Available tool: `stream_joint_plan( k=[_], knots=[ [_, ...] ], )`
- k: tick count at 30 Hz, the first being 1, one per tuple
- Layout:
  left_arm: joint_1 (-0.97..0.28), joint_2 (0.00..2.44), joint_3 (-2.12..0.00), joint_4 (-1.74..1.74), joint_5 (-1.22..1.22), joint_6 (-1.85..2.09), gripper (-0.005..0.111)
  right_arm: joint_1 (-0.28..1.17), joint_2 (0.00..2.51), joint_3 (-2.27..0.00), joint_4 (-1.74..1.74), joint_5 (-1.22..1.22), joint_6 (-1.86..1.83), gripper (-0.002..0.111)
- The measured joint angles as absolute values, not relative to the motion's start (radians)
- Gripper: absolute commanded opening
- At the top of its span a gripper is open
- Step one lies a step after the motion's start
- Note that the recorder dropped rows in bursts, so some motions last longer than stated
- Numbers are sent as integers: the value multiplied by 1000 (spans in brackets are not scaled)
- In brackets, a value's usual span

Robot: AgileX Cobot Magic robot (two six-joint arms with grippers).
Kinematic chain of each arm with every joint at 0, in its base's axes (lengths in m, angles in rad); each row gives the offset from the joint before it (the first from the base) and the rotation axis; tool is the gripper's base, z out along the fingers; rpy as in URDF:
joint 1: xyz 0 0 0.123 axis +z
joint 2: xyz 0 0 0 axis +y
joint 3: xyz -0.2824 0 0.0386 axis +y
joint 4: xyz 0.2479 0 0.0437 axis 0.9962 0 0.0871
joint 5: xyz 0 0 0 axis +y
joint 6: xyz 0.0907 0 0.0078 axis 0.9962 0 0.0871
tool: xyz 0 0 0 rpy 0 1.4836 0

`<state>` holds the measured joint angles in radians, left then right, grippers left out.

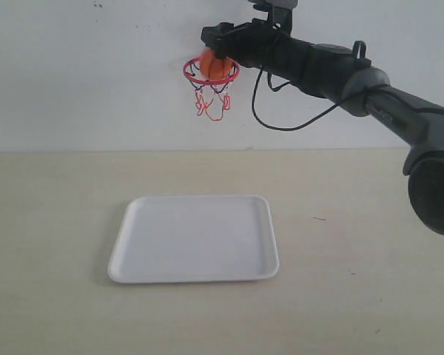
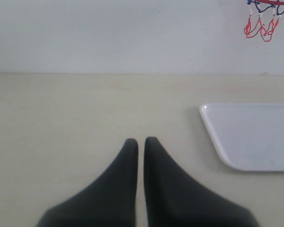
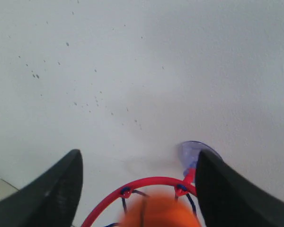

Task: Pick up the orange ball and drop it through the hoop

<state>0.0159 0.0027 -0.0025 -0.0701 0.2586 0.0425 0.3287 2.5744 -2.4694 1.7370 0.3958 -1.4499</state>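
Observation:
The orange ball (image 1: pixel 216 65) sits in the red rim of the hoop (image 1: pixel 188 71), which is fixed on the white wall with its string net (image 1: pixel 211 103) dangling below. My right gripper (image 1: pixel 219 46) is just above the rim. In the right wrist view its fingers are spread wide, so the right gripper (image 3: pixel 139 158) is open. The ball (image 3: pixel 161 213) shows there as an orange blur inside the rim (image 3: pixel 146 181), touching neither finger, beside the purplish suction cup (image 3: pixel 193 150). My left gripper (image 2: pixel 141 141) is shut and empty, low over the table.
A white tray (image 1: pixel 192 237) lies on the beige table under the hoop; the tray (image 2: pixel 255 137) also shows in the left wrist view, with the net (image 2: pixel 261 23) above it. The right arm and its black cable (image 1: pixel 281 122) reach in from the right.

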Motion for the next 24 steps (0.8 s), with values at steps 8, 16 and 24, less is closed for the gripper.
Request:
stream_joint_plan(
  k=[8, 16, 24],
  knots=[
    [16, 3, -3, -70, 259, 42, 4, 329, 2574, -2469, 1737, 402, -1419, 9],
    [16, 3, -3, -70, 259, 42, 4, 316, 2574, -2469, 1741, 466, -1401, 0],
    [16, 3, -3, -70, 259, 42, 4, 132, 2554, -2469, 1592, 934, -1162, 0]
  ],
)
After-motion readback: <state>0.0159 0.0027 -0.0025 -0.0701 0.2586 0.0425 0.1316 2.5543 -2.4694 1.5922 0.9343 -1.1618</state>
